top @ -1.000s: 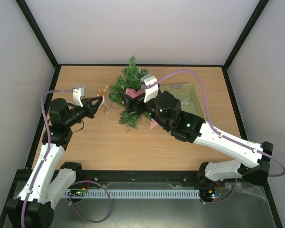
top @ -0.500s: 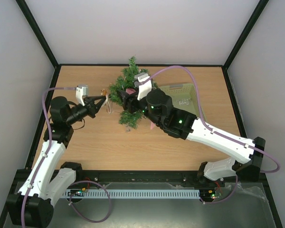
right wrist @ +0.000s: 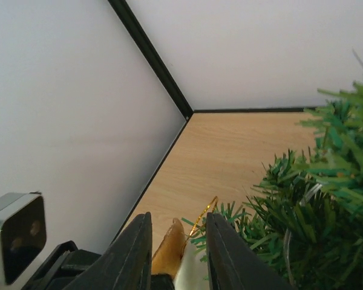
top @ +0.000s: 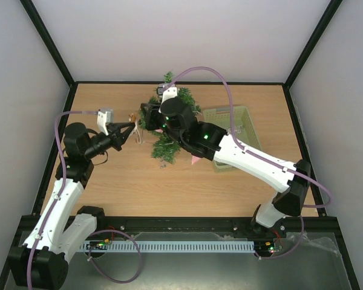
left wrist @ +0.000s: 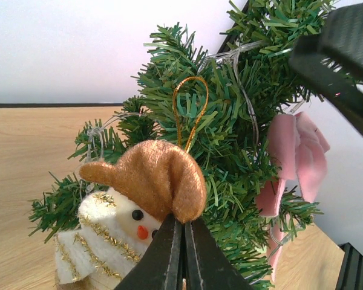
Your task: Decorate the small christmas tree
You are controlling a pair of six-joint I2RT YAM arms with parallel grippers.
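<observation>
The right end effector [right wrist: 178, 219] has swung across to meet the left end effector [left wrist: 183, 225], its jaws narrowed yet still gapped, seemingly gripping nothing. The left is pinched tight on the snowman ornament [left wrist: 130, 211], with the small christmas tree [left wrist: 230, 139] just beyond it; hanging looks imminent.

Open tabletop [top: 115, 181] left of the small christmas tree [top: 164, 150]; right arm [top: 248, 160] above it, basket [top: 227, 110] alongside.

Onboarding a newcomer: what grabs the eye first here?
The small christmas tree sits at the far middle of the table, with the right arm stretched over it. The left gripper is shut on a snowman ornament in a brown hat, just in front of the branches. A pink bow hangs beside it.
</observation>
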